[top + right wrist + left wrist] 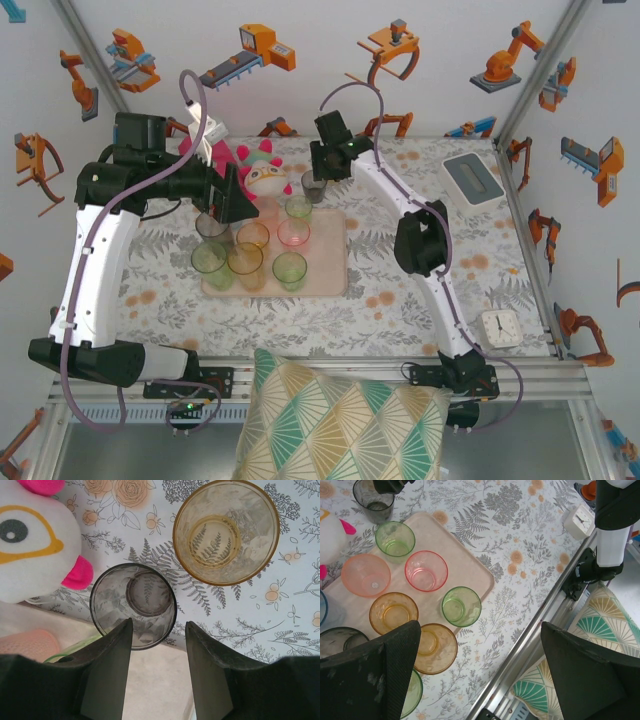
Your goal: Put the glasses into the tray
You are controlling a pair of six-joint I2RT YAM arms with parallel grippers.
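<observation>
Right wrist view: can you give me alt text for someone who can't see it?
The part-open right gripper hovers over a grey glass standing on the floral cloth beside the tray. An amber glass stands on the cloth at upper right, and a plush toy lies at upper left.

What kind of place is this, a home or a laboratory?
Probably a robot laboratory test cell, not a home: white walls printed with orange robot-arm pictures, a silver aluminium frame post, and a table under a floral grey-and-orange cloth.
</observation>
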